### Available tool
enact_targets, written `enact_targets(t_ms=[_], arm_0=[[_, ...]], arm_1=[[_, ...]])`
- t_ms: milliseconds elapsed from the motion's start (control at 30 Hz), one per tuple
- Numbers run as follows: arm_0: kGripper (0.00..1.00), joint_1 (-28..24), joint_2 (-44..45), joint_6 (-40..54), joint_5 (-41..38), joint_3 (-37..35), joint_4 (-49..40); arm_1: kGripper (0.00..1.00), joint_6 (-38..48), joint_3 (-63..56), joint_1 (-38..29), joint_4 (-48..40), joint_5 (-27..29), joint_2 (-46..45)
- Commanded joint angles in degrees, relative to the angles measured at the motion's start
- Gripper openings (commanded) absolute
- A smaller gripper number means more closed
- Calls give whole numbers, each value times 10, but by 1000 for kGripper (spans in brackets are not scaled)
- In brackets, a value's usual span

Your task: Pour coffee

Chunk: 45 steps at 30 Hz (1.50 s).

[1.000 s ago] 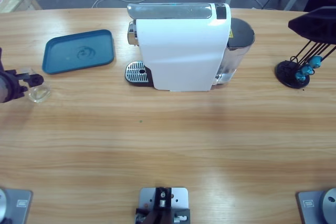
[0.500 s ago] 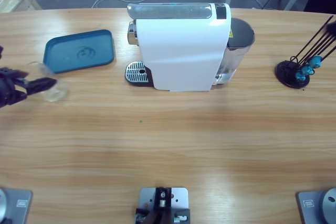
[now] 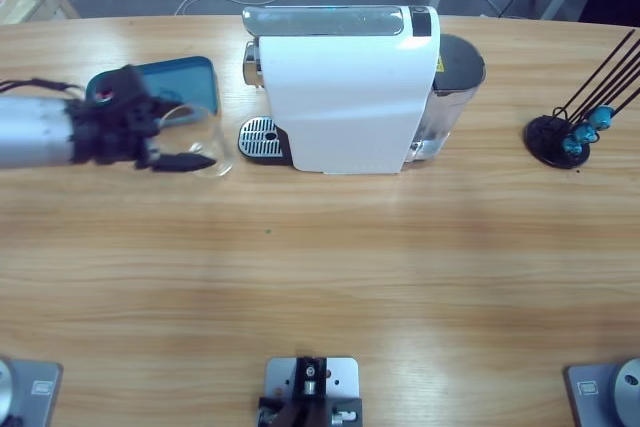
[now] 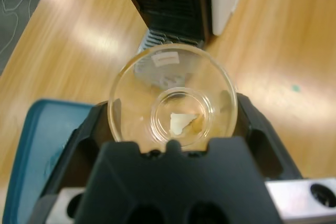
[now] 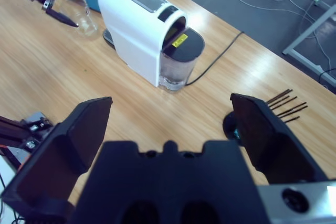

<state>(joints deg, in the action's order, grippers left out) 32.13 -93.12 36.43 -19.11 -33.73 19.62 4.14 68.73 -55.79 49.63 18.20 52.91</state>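
High view, entry 1: left gripper (image 3: 188, 153) clamped on a clear glass tumbler (image 3: 205, 144), carried just off the wooden table's (image 3: 330, 277) surface near its far left, between the blue tray (image 3: 195, 82) and the drip grille (image 3: 260, 137) of the white coffee machine (image 3: 345, 97).

Entry 2: coffee, none visible in the tumbler, though the glass is hard to read; possibly a faint trace.

Entry 3: right gripper (image 5: 170, 124), raised high, jaws spread wide, empty.

Entry 4: stick stand (image 3: 560, 137), far right edge.

Handling: keep the tumbler upright, slide it level onto the grille, centre it under the spout before release.
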Motion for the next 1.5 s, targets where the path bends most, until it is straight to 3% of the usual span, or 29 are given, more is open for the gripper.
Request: enact_targets(t_ms=[33,400,967,1000,1033,1067,1300,1433,1500], arm_0=[[0,-34,-119,-10,-64,-49,90],[0,-24,-186,-13,-102,-96,105],[16,3,-176,-20,-100,-54,104],[553,3,-181,-32,-82,-56,105],[901,5,-181,-44,-56,-55,105],[972,6,-177,-49,-46,-53,106],[982,-8,-140,-67,-15,-45,118],[982,-34,-62,-89,-37,-11,117],[982,-37,19,-117,-44,20,109]], arm_1=[[1000,-7,5,-5,16,35,-6],[1000,-3,10,-5,15,39,7],[1000,-4,-2,-5,10,44,7],[1000,-4,-2,-5,10,44,7],[1000,-4,-2,-5,10,44,6],[1000,-4,-2,-5,10,44,6],[1000,3,11,-5,12,41,13],[1000,27,76,-5,85,0,69],[1000,27,126,-5,102,-13,114]])
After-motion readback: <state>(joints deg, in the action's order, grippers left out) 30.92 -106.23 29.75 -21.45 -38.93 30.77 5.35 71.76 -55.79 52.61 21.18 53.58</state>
